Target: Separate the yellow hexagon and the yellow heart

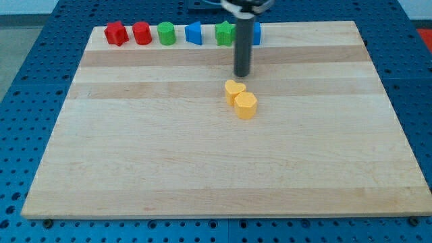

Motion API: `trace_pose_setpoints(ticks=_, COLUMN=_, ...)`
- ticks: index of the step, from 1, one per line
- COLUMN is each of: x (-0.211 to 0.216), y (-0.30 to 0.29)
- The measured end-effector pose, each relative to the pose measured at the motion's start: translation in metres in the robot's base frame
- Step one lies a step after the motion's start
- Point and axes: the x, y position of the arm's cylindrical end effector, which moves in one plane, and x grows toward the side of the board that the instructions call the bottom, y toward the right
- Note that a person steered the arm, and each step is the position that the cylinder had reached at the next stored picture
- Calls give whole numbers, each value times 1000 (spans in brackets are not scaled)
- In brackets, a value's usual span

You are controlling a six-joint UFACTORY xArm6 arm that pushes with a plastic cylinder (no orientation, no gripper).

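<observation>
While my tip (241, 74) is hovering just behind the yellow heart (234, 90), which is touching the yellow hexagon (246, 105) mid-board, nothing is lying between them. No claw fitted, only the rod. Along the wooden board's (135, 169) top edge are sitting two red blocks (116, 33) (142, 32), two green (166, 33) (224, 32), two blue (194, 33) (256, 32).

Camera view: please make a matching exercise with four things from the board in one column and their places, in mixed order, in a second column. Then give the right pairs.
Things:
1. yellow heart
2. yellow hexagon
3. red star
4. my tip

Places:
A. far left of the row along the view's top
B. just behind the yellow pair, apart from it
C. lower right block of the touching pair
D. upper left block of the touching pair

Pairs: 1-D, 2-C, 3-A, 4-B
</observation>
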Motion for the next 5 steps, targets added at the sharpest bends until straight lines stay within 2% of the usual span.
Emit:
trace_pose_setpoints(ticks=1, x=14, y=-47)
trace_pose_setpoints(ticks=2, x=54, y=-65)
trace_pose_setpoints(ticks=3, x=75, y=-57)
trace_pose_setpoints(ticks=5, x=72, y=25)
